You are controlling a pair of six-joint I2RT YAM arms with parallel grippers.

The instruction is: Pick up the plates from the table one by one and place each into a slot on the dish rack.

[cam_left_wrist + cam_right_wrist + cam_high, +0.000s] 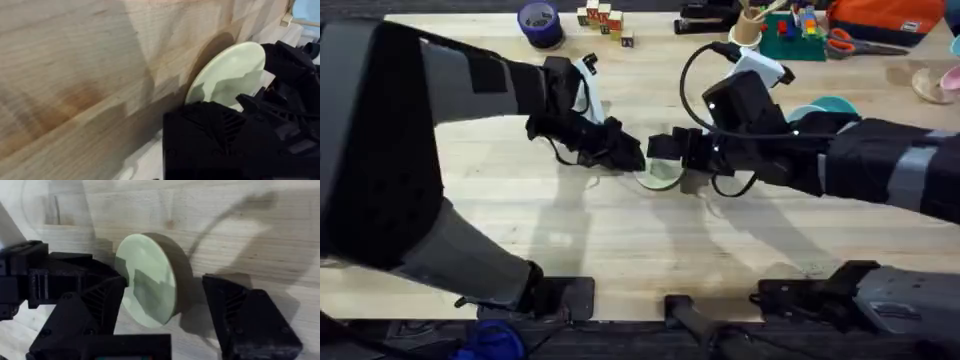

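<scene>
no writing can be read on anything here. one pale cream-yellow plate (658, 176) stands on edge at the middle of the table (620, 240), matte and plain, with the left gripper (632, 157) clamped on its rim and the right gripper (165, 305) spread apart around it. beyond the plate, one teal plate (832, 106) lies flat toward the table's far right.

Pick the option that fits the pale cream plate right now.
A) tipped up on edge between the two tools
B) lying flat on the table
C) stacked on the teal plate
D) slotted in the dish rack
A: the pale cream plate stands tilted off the table, with the left tool and right tool on either side.
</scene>
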